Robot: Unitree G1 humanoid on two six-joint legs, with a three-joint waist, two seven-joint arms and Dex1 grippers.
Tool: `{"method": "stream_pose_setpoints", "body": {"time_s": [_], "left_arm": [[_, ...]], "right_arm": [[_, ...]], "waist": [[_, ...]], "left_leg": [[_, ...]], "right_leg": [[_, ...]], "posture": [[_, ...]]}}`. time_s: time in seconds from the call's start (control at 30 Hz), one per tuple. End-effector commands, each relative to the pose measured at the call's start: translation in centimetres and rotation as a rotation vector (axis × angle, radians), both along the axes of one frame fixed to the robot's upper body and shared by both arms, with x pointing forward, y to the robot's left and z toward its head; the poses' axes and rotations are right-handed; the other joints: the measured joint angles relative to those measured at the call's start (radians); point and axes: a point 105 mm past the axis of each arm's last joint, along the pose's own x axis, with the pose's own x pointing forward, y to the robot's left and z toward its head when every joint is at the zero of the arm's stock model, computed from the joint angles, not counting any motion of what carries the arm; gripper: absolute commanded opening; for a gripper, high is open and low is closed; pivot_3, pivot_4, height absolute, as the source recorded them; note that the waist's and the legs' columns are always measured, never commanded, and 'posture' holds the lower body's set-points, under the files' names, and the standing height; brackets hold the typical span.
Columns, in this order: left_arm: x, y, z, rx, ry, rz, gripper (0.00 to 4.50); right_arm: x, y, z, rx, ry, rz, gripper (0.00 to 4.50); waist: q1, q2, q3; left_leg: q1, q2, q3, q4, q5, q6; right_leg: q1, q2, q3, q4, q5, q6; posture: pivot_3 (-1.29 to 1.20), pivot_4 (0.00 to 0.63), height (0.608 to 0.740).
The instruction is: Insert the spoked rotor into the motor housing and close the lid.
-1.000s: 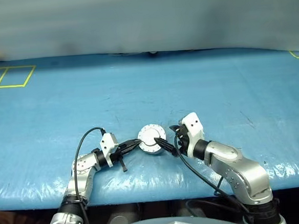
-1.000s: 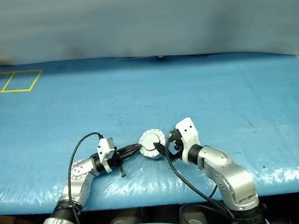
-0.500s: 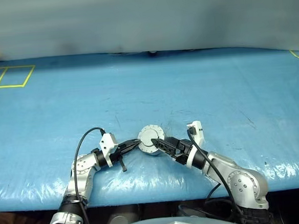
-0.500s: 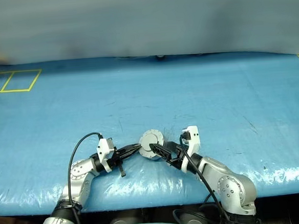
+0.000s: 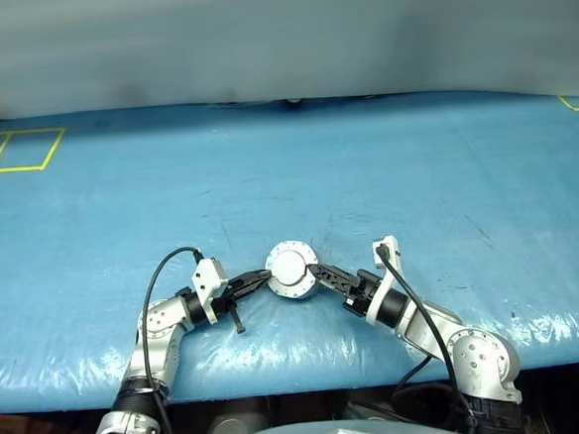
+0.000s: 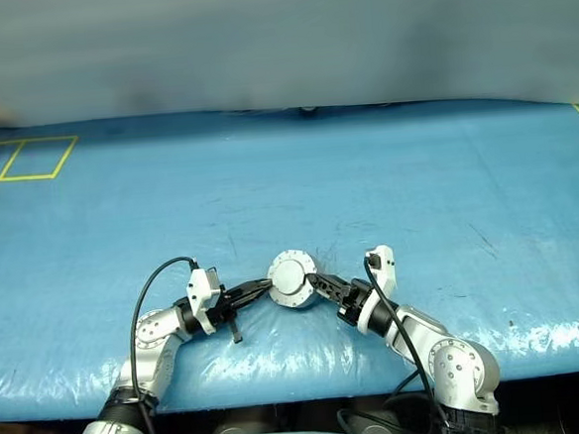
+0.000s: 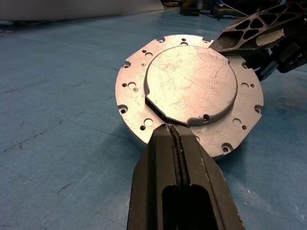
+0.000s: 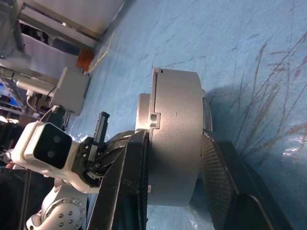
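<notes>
The motor housing (image 5: 290,273) sits on the blue surface (image 5: 415,168) near its front edge, between the two arms, with the lid (image 7: 191,84) already down on top and showing its plain grey outer face; the spoked rotor is presumably inside, though that cannot be confirmed here. The left hand (image 7: 175,139) has its fingers pressed together, and their joined tip rests against the housing's rim on the robot's left side as a brace. The right hand (image 8: 172,158) brackets the housing top and bottom, one finger along the lid side and one under the base, closing into a pinch on the housing and lid. The step in hand looks like squeezing the lid fully home. To do it well, the right hand should keep its fingers flat and centred across the stack so the pressure falls evenly and the lid does not tip at its joined edge, while the left hand holds its bracing contact so the housing cannot slide across the slick surface. Compared with a second ago, the right forearm has dropped lower and rolled over, so its fingers now straddle the housing edgewise instead of reaching at it from above, and they have drawn much closer together; the left hand has not moved.
</notes>
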Motion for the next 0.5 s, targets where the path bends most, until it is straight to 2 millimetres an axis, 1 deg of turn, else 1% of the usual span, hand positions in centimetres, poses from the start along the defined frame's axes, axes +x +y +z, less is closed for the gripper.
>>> {"method": "stream_pose_setpoints", "body": {"time_s": [0.03, 0.1, 0.23, 0.4, 0.5], "left_arm": [[0.6, -0.1, 0.2, -0.126, 0.125, 0.072, 0.00], [1.0, 0.0, 1.0, -0.230, 0.198, 0.096, 0.00], [1.0, 0.1, 2.8, -0.394, 0.325, 0.080, 0.00], [1.4, 0.5, 3.5, -0.456, 0.373, 0.145, 0.00], [1.8, 0.8, 3.8, -0.508, 0.384, 0.195, 0.63]], "right_arm": [[-0.1, 0.8, 0.3, 0.035, 0.001, 0.015, 1.16], [0.1, 0.5, 0.8, 0.076, -0.007, -0.011, 1.16], [0.8, 0.1, 2.5, 0.180, -0.037, -0.073, 1.16], [1.7, -0.6, 4.6, 0.290, -0.078, -0.133, 1.16], [2.3, -0.9, 5.5, 0.340, -0.090, -0.168, 1.16]], "waist": [[-0.003, 0.000, 0.000], [-0.008, 0.000, 0.000], [-0.021, 0.001, 0.003], [-0.026, 0.002, 0.003], [-0.030, 0.002, 0.004]], "left_leg": [[0.000, 0.000, 0.000, 0.000, 0.000, 0.000], [0.000, 0.000, 0.000, 0.000, 0.000, 0.000], [-0.001, 0.000, 0.000, 0.000, 0.000, 0.000], [-0.004, 0.000, 0.001, 0.000, 0.002, -0.003], [-0.007, 0.000, 0.003, 0.001, 0.003, -0.005]], "right_leg": [[0.000, 0.000, 0.000, 0.000, 0.000, 0.000], [0.000, 0.000, 0.000, 0.001, 0.000, 0.000], [-0.002, 0.000, 0.000, 0.002, 0.000, 0.000], [-0.003, 0.000, 0.001, 0.003, 0.000, -0.001], [-0.005, 0.000, 0.003, 0.006, 0.000, -0.001]], "posture": [[0.00, 0.150, 0.740], [0.00, 0.150, 0.740], [0.00, 0.150, 0.740], [0.00, 0.150, 0.740], [0.00, 0.150, 0.740]]}}
